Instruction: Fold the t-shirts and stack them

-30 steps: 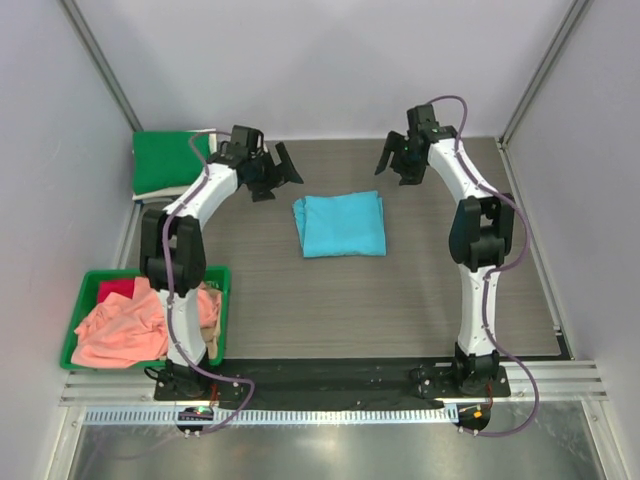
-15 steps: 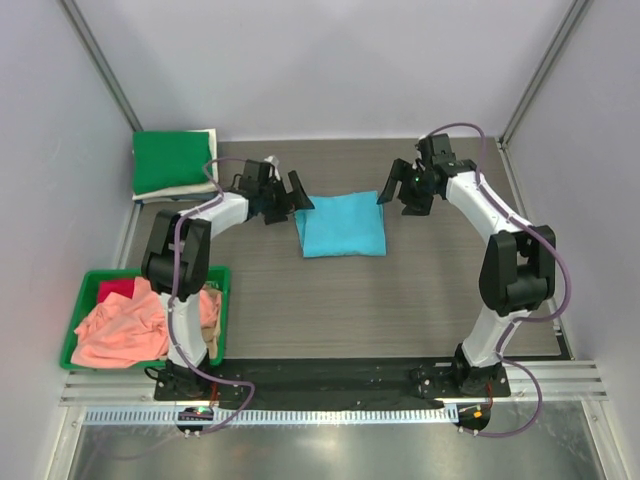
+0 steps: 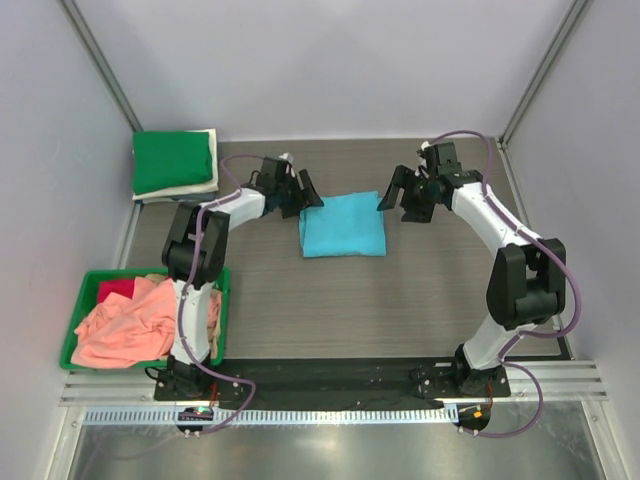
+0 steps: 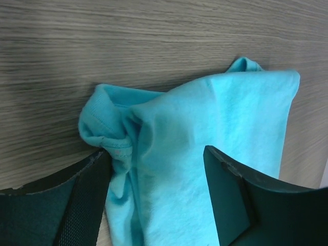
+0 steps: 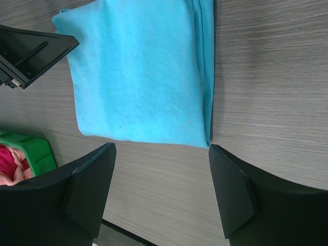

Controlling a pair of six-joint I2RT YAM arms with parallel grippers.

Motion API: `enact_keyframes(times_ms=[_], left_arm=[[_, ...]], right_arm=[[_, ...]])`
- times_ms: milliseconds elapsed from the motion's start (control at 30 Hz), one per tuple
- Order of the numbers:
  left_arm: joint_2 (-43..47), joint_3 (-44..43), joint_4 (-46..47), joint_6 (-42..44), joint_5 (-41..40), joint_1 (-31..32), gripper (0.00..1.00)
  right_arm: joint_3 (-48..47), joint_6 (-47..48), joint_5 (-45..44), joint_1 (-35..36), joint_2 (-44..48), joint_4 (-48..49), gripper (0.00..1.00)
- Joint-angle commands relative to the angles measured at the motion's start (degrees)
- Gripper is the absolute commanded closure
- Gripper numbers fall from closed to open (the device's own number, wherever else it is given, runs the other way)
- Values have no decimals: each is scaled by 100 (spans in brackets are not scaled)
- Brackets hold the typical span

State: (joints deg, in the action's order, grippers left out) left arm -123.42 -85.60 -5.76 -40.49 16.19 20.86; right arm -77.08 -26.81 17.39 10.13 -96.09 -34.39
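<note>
The sky-blue t-shirt (image 3: pixel 342 224) lies folded at the middle of the table. My left gripper (image 3: pixel 299 202) is at its left edge. In the left wrist view the shirt (image 4: pixel 215 133) fills the gap of that gripper (image 4: pixel 159 197); the jaws stand apart, and the left finger (image 4: pixel 77 205) touches a bunched fold. My right gripper (image 3: pixel 400 205) hovers at the shirt's right edge. It (image 5: pixel 161 189) is open over bare wood, just short of the shirt (image 5: pixel 138 77). A folded green shirt (image 3: pixel 173 160) lies on a cream one (image 3: pixel 190 189) at the back left.
A green bin (image 3: pixel 84 283) at the near left holds a crumpled salmon-pink shirt (image 3: pixel 120 325) and a red one (image 3: pixel 116 290). The bin's corner (image 5: pixel 31 148) shows in the right wrist view. Walls with metal posts close in the table on three sides.
Both arms have come inward from the back of the table to the blue shirt's two sides. The left jaws have narrowed a little around the shirt's edge.
</note>
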Motion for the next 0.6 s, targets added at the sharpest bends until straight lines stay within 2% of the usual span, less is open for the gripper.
enact_keyframes(times_ms=[0, 67, 133, 167, 200, 233, 267, 400, 567], left_arm=[[-262, 61, -110, -126, -63, 260, 29], [-227, 175, 4, -257, -142, 392, 31], [-244, 254, 180, -319, -186, 506, 48], [-271, 246, 233, -371, -195, 524, 59], [-314, 194, 346, -389, -142, 515, 81], [-350, 132, 374, -407, -107, 489, 96], [-341, 79, 365, -424, -2, 463, 100], [89, -534, -345, 180, 183, 155, 100], [274, -1484, -1795, 1111, 657, -414, 100]], right_arm=[[88, 27, 142, 6, 240, 257, 21], [175, -17, 221, -2, 284, 345, 21], [254, -113, 335, 6, 319, 442, 21], [359, -149, 396, -2, 337, 538, 21], [430, -202, 467, 6, 398, 591, 21], [500, -254, 511, 6, 442, 652, 21], [631, -290, 537, 6, 486, 723, 21], [1158, -588, 573, 6, 1074, 987, 21], [1695, -861, 660, 6, 1663, 1417, 21]])
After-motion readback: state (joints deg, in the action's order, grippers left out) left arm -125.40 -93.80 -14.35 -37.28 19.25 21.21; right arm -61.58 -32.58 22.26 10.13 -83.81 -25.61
